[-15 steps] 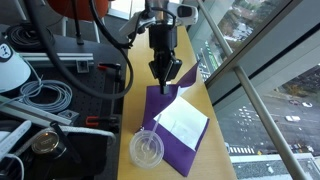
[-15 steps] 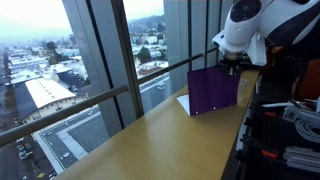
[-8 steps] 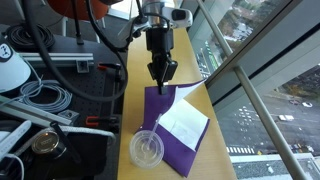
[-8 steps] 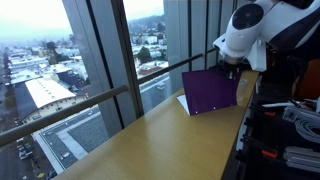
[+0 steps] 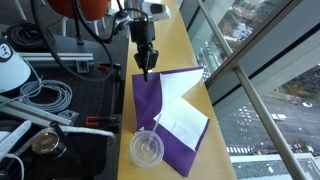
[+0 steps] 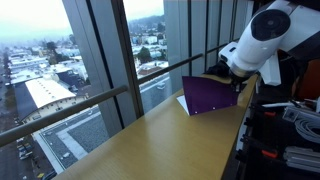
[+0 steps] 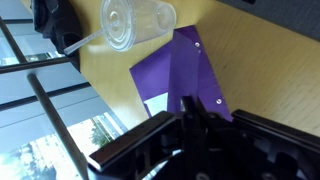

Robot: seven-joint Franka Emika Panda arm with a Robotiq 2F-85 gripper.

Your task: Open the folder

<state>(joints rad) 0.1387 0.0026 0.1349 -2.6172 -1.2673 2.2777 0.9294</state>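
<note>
Plainly, the gripper point(image 5: 147, 70) is closed, and the top edge of the cover point(image 6: 210, 95) is pinched between its jaws. The folder point(image 5: 168, 152) is laid on the counter point(image 5: 175, 40) beside the window point(image 5: 250, 60). Its back panel is flat on the wood, and its cover is held up steeply, nearly on edge in an exterior view. White paper point(image 5: 185, 122) is exposed inside. A cup point(image 5: 146, 150) is seen touching the near corner of the folder, overlapping it a little.

The task is judged about half done, since the cover is raised but not yet laid over.

Several faults could be met from here:
- The cover could be lost from the pinch, because only a thin edge is gripped and smooth card slides easily. It would then fall shut.
- The whole folder could be dragged or lifted if the cover is pulled away from the spine rather than swung round it, as nothing pins the back panel down.
- The cup could be nudged by a shifting folder, and the loose paper carried along.
- The cover could be creased or torn at the pinch if it is pulled too hard against the fold.
</note>
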